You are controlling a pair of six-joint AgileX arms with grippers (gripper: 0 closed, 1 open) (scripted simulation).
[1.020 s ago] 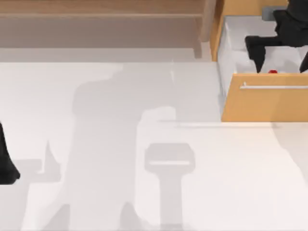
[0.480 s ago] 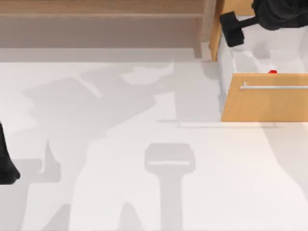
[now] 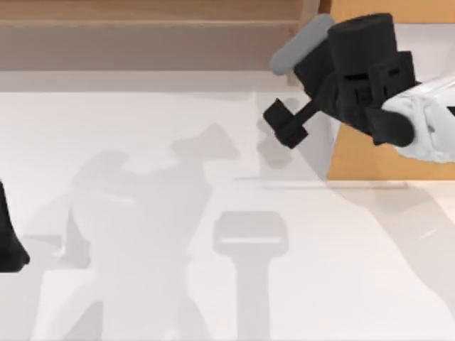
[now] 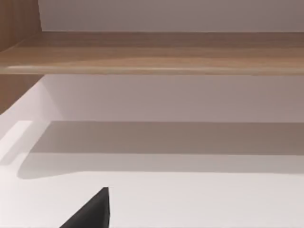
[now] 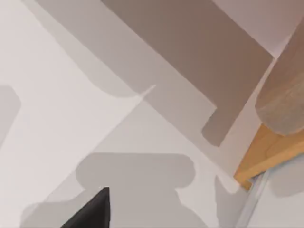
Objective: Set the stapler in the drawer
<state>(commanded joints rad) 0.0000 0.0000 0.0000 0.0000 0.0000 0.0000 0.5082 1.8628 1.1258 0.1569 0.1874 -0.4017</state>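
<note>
The drawer's orange-tan front (image 3: pixel 355 162) stands at the right of the table, and my raised right arm covers most of it. The cabinet's orange edge and the rim of the drawer's white side wall show in the right wrist view. The stapler is hidden. My right gripper (image 3: pixel 284 124) hangs high, left of the drawer's front corner, open and with nothing in it; one black fingertip (image 5: pixel 95 209) shows above the white table. My left gripper (image 3: pixel 8 241) is parked at the table's left edge, open, with a fingertip (image 4: pixel 95 211) in view.
A long brown wooden shelf (image 3: pixel 142 28) runs along the back of the table, seen close as the shelf (image 4: pixel 152 52) in the left wrist view. The white table (image 3: pixel 213 284) spreads across the front and bears the arms' shadows.
My right arm has risen out of the drawer and swung left toward the camera, now covering the drawer's inside and the red bit of stapler seen there before. The left arm has not moved.
</note>
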